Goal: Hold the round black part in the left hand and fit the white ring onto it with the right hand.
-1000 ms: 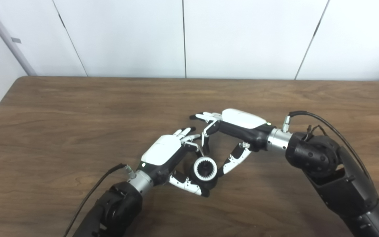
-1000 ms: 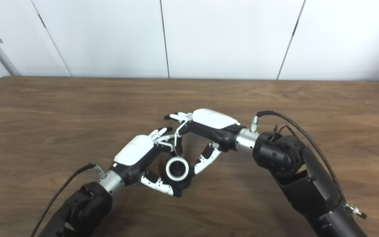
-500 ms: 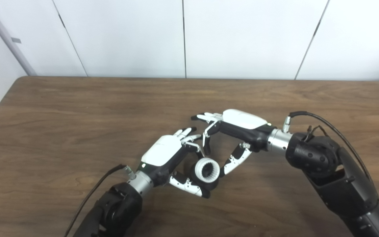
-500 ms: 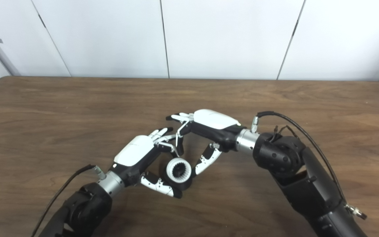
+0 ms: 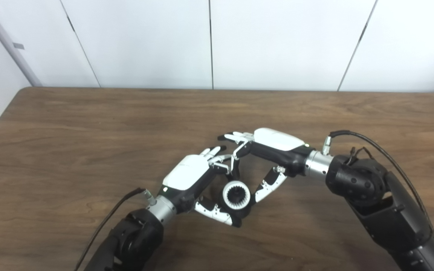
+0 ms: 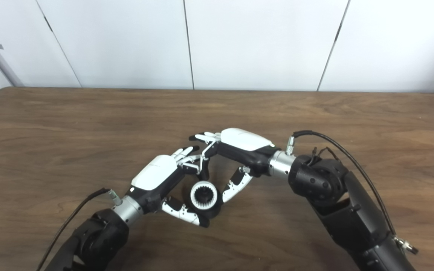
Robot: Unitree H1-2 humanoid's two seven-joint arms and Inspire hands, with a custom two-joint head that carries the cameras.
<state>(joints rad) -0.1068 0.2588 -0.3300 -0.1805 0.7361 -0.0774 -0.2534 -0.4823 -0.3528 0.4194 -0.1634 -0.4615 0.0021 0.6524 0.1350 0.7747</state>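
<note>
The left robot hand [image 5: 188,177] reaches in over the brown wooden table [image 5: 89,143] with its white back turned up and its fingers curled around the round black part [image 5: 239,210], which sits in its grasp between the thumb below and the fingers above. The white ring [image 5: 235,195], toothed along its inner edge, sits on the face of that black part, with the opening turned up toward the cameras; whether it is pressed fully home cannot be told. The right robot hand [image 5: 273,148] comes in from the opposite side, its back also up, and meets the left one just beyond the ring. Its thumb [image 5: 266,187] slants down so that the tip lies against the ring's outer edge on the side away from the left robot hand, while its other fingers [image 5: 236,137] stretch past above, close to the left robot hand's fingertips [image 5: 211,151]. That hand is spread rather than clenched, and whether it pinches the ring or only touches it cannot be told. A black cable [image 5: 375,145] loops above the right wrist, and another trails from the left wrist [image 5: 106,222] across the table.
</note>
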